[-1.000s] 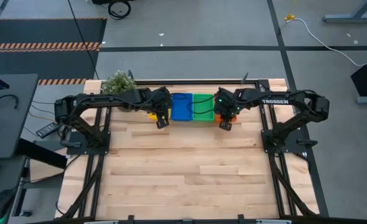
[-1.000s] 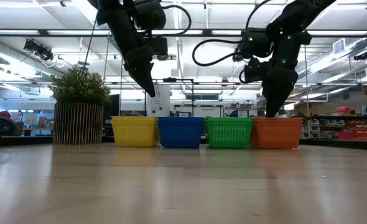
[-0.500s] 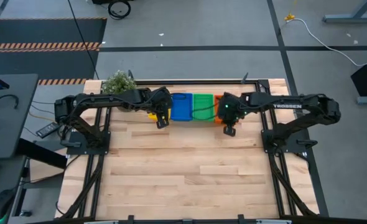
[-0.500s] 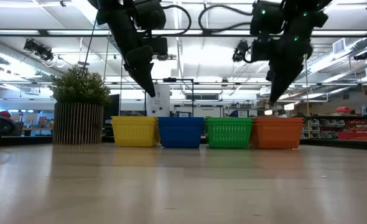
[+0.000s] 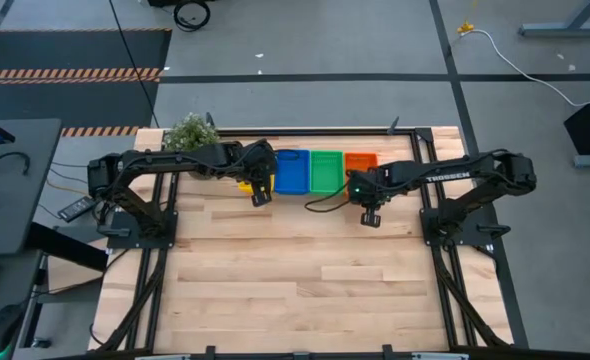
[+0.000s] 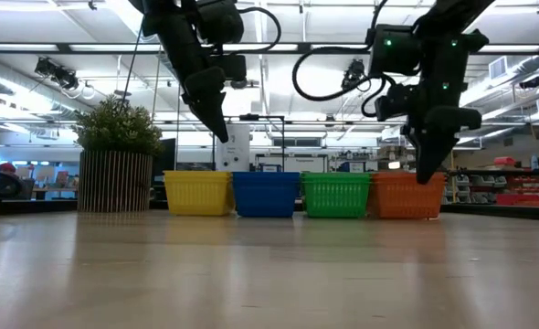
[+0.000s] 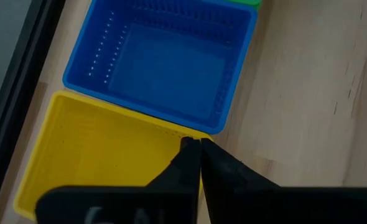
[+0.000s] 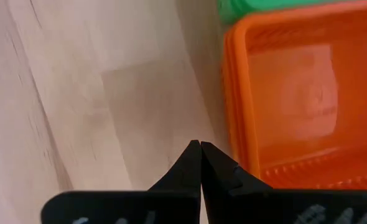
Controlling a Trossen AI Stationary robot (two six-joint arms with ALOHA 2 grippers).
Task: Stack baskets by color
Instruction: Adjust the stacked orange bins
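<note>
Baskets stand in one tight row at the far edge of your table (image 5: pixel 295 270), side by side and touching: yellow basket (image 6: pixel 197 193), blue basket (image 6: pixel 266 194), green basket (image 6: pixel 336 195), orange basket (image 6: pixel 406 195). From above you see the blue basket, green basket and orange basket plainly, while the yellow basket is mostly hidden under the left arm. A potted plant (image 6: pixel 116 155) sits just beside the yellow end of the row.

Your left gripper (image 5: pixel 260 197) hangs above the near edge of the yellow basket, close to where it meets the blue one. In the left wrist view its fingertips (image 7: pixel 190 144) are pressed together with nothing between them, pointing at the yellow rim.

Your right gripper (image 5: pixel 370 217) hangs over bare wood just in front of the orange basket's near side. In the right wrist view its fingertips (image 8: pixel 199 147) meet at a point, closed and empty, with the orange rim beside them. In the low view this gripper's tip sits about level with the top of the orange basket.
</note>
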